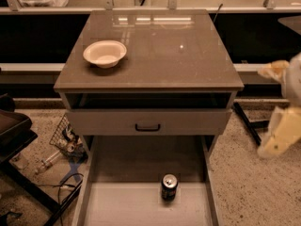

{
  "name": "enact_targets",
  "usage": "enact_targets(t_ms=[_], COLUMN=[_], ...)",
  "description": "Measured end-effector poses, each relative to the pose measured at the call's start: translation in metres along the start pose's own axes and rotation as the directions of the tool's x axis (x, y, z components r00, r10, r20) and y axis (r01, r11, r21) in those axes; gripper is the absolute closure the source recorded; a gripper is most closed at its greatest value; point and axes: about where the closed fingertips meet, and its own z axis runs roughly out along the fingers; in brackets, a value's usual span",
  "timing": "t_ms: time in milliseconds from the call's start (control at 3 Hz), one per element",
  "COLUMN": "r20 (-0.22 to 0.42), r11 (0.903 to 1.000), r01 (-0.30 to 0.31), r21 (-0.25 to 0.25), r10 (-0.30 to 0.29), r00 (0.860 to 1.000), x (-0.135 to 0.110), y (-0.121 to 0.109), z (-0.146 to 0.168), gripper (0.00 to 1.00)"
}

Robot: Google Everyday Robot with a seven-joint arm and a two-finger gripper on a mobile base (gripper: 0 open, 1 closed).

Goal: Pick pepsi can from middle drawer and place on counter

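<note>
The pepsi can [169,187] stands upright on the pale floor of the pulled-out middle drawer [127,206], near its middle and slightly right. The counter [164,51] is the glossy grey-brown top of the cabinet above. My gripper [276,105] hangs in the air at the right edge of the view, beside the cabinet's right side and a little higher than the counter. Its two pale fingers [278,135] stand apart with nothing between them. It is well to the right of and above the can.
A white bowl [105,54] sits on the counter's left part. The top drawer front [147,122] with a black handle juts out slightly over the middle drawer. Cables and clutter [63,145] lie on the floor at left; a black stand leg [247,124] is at right.
</note>
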Motion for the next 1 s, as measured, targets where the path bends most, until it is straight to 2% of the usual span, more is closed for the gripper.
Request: enact_targets(t_ms=[333, 667, 1000], r20=[0.151, 0.323, 0.445], r11=[0.9982, 0.9941, 0.9978], r01=[-0.053, -0.107, -0.067], r21=[-0.028, -0.018, -0.001], r10=[0.056, 0.107, 0.060], r00=[0.987, 0.940, 0.894], x=[0.037, 0.055, 0.065], y=[0.033, 0.049, 0.062], z=[0.059, 0.113, 0.153], gripper=[0.00, 0.00, 0.00])
